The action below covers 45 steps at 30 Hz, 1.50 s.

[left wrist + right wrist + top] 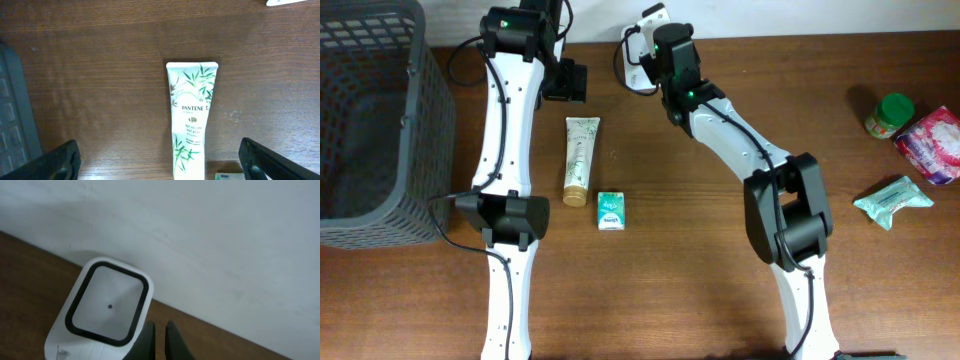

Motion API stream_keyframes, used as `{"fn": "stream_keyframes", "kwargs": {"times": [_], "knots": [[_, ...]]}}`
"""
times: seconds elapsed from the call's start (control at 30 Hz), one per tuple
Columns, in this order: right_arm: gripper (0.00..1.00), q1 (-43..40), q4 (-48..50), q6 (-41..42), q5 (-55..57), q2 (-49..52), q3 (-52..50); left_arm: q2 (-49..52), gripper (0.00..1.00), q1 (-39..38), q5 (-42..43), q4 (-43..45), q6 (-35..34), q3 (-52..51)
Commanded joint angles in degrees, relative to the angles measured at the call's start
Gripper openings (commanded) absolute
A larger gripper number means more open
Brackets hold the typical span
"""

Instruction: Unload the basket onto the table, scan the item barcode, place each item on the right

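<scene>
overhead: top-down | left wrist: close, tube (580,155) shared | right wrist: faces wall (225,240)

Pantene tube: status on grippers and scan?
Left gripper open, tube not gripped. Right gripper shut, empty, beside scanner. Tube flat on table, nothing on it.

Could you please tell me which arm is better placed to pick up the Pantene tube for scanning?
Left. The left gripper is open, hovering near one end of the tube, which sits centred in its wrist view. The right gripper is shut, over by the scanner.
</scene>
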Motion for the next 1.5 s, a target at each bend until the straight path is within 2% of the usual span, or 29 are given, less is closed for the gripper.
{"fn": "stream_keyframes", "kwargs": {"times": [0.0, 0.07, 0.13, 0.17, 0.23, 0.27, 0.3, 0.33, 0.37, 0.43, 0.47, 0.57, 0.6, 0.63, 0.73, 0.83, 0.93, 1.0, 1.1, 1.27, 1.33, 1.37, 1.4, 1.43, 1.47], "knots": [[0.04, 0.6, 2.7, -0.5, -0.2, 0.5, 0.3, 0.0, 0.99, 0.2, 0.4, 0.0, -0.5, 0.5], [0.06, 0.5, 3.2, 3.9, 8.0, -0.3, 0.4, 0.0, 0.99, 0.2, 0.4, -0.1, -0.5, 0.5], [0.12, 0.0, 0.1, 8.1, 14.2, -1.4, 0.4, 0.0, 0.99, 0.2, 0.4, 0.0, -0.5, 0.5], [0.31, -0.5, -3.7, 12.1, 15.1, -2.1, 0.4, 0.0, 0.99, 0.2, 0.4, -0.1, -0.5, 0.5], [0.31, -2.2, -11.3, 22.3, 14.8, -2.5, 0.4, 0.0, 0.99, 0.2, 0.4, -0.1, -0.5, 0.5], [0.34, -3.8, -15.9, 31.2, 12.0, -2.5, 0.4, 0.0, 0.99, 0.2, 0.4, 0.0, -0.5, 0.5], [0.43, -5.9, -19.0, 40.4, 7.1, -2.4, 0.3, 0.0, 0.99, 0.2, 0.4, 0.0, -0.5, 0.5], [0.46, -7.6, -19.7, 45.7, 1.9, -2.3, 0.3, 0.0, 0.99, 0.2, 0.4, 0.0, -0.5, 0.5], [0.56, -10.3, -18.4, 48.4, -6.2, -2.3, 0.3, 0.0, 0.99, 0.2, 0.4, -0.1, -0.5, 0.5], [0.59, -13.2, -16.5, 48.4, -12.5, -2.3, 0.3, 0.0, 0.99, 0.2, 0.4, 0.0, -0.5, 0.5], [0.54, -14.1, -16.5, 48.4, -13.2, -2.0, 0.3, 0.0, 0.99, 0.2, 0.4, 0.0, -0.5, 0.5], [0.51, -14.1, -16.0, 47.7, -13.2, 0.0, 0.3, 0.0, 0.99, 0.2, 0.4, 0.0, -0.5, 0.5], [0.45, -13.9, -15.4, 47.7, -13.5, 1.0, 0.3, 0.0, 0.99, 0.2, 0.4, 0.0, -0.5, 0.5], [0.25, -13.7, -15.0, 47.7, -13.5, 2.1, 0.3, 0.0, 0.99, 0.2, 0.4, 0.0, -0.5, 0.5], [0.04, -13.4, -16.7, 46.2, -14.6, 4.8, 0.3, 0.0, 0.99, 0.2, 0.4, -0.1, -0.5, 0.5], [0.04, -13.4, -21.0, 46.0, -14.1, 5.3, 0.3, 0.0, 0.99, 0.2, 0.4, 0.0, -0.5, 0.5], [0.04, -13.2, -24.7, 38.7, -14.6, 5.3, 0.3, 0.0, 0.99, 0.2, 0.4, 0.0, -0.5, 0.5], [0.04, -13.4, -29.8, 38.6, -14.5, 5.2, 0.3, 0.0, 0.99, 0.2, 0.4, -0.1, -0.5, 0.5], [0.04, -13.4, -40.3, 38.6, -14.3, 3.3, 0.3, 0.0, 0.99, 0.2, 0.4, -0.1, -0.5, 0.5], [0.04, -11.9, -63.6, 38.6, -14.8, -6.7, 0.3, 0.0, 0.99, 0.2, 0.4, -0.1, -0.5, 0.5], [0.04, -11.5, -67.6, 36.3, -14.3, -11.1, 0.3, 0.0, 0.99, 0.2, 0.4, -0.1, -0.5, 0.5], [0.09, -11.7, -64.3, 28.2, -14.3, -12.5, 0.3, 0.0, 0.99, 0.2, 0.4, 0.0, -0.5, 0.5], [0.21, -12.0, -61.8, 23.6, -14.3, -12.7, 0.3, 0.0, 0.99, 0.2, 0.4, 0.0, -0.5, 0.5], [0.35, -12.9, -59.1, 15.6, -14.5, -12.5, 0.3, 0.0, 0.99, 0.2, 0.4, -0.1, -0.5, 0.5], [0.43, -13.9, -58.4, 11.2, -14.8, -11.7, 0.3, 0.0, 0.99, 0.2, 0.4, 0.0, -0.5, 0.5]]}}
